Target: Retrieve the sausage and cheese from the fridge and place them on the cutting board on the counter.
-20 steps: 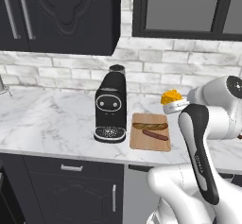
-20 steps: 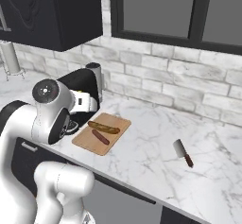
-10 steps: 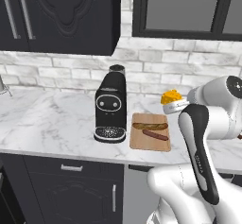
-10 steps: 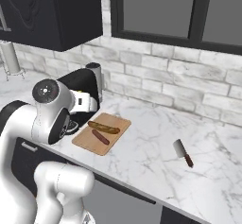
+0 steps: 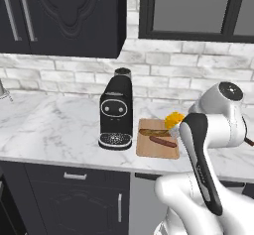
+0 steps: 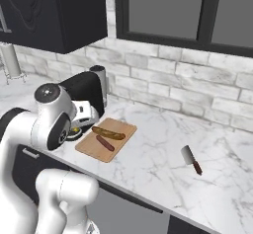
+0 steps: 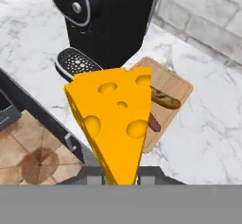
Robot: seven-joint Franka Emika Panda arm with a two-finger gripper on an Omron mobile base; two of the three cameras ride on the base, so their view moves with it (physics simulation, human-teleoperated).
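Note:
My gripper [image 7: 121,178] is shut on the cheese [image 7: 113,124], a yellow-orange wedge with holes that hides most of the fingers. The cheese [image 5: 173,120] hangs high above the counter, seen from the left over the far right corner of the cutting board [image 5: 149,149], a light wooden board on the white marble counter [image 5: 49,130]. On the board lies the sausage [image 5: 162,142], thin and reddish-brown, beside a longer brown piece [image 5: 153,132]. From the right I see the board [image 6: 91,149], the sausage [image 6: 105,142] and the white hand at the board's left edge. The fridge is out of view.
A black coffee machine [image 5: 116,112] stands directly left of the board. A knife [image 6: 190,159] lies on the counter to the right. Black cabinets hang above, and a brick wall runs behind. The counter's front edge is below the hand.

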